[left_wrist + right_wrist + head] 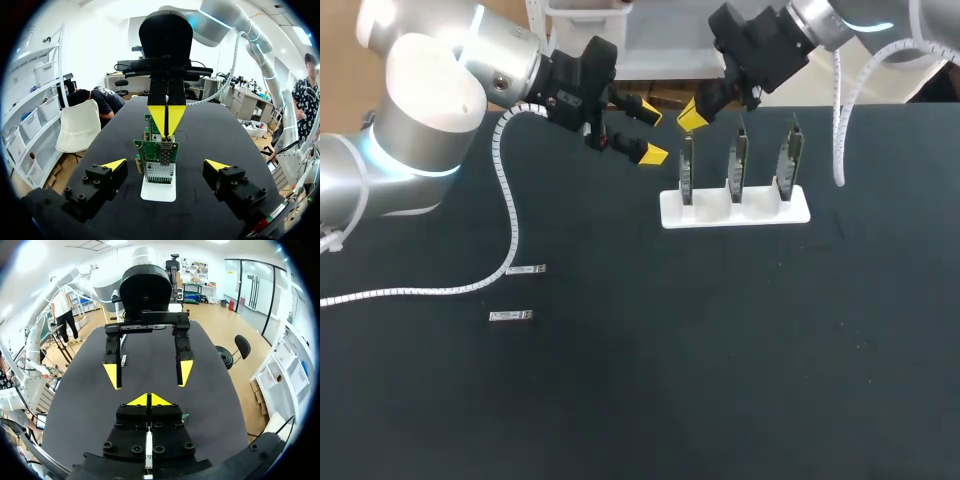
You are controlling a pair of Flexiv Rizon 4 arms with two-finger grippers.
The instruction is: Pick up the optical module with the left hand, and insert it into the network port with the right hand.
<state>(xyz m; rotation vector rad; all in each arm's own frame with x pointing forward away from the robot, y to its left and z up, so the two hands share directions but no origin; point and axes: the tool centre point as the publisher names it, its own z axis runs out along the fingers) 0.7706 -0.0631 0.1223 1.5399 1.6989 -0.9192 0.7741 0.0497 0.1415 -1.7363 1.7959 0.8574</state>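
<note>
Two small silver optical modules [526, 269] [511, 316] lie on the black table at the left. A white stand [735, 210] holds three upright green circuit boards; the leftmost board [687, 168] carries a metal network port [165, 151]. My right gripper [692, 116] is shut, its yellow tips together just above that port, with nothing visible between them. My left gripper [650, 131] hangs open just left of the stand, facing it, holding nothing. In the left wrist view the stand [159, 192] sits ahead between my open fingers [114, 164].
The left arm's white cable [505, 205] trails over the table beside the modules. In the right wrist view my left gripper [149, 374] faces me over the dark table.
</note>
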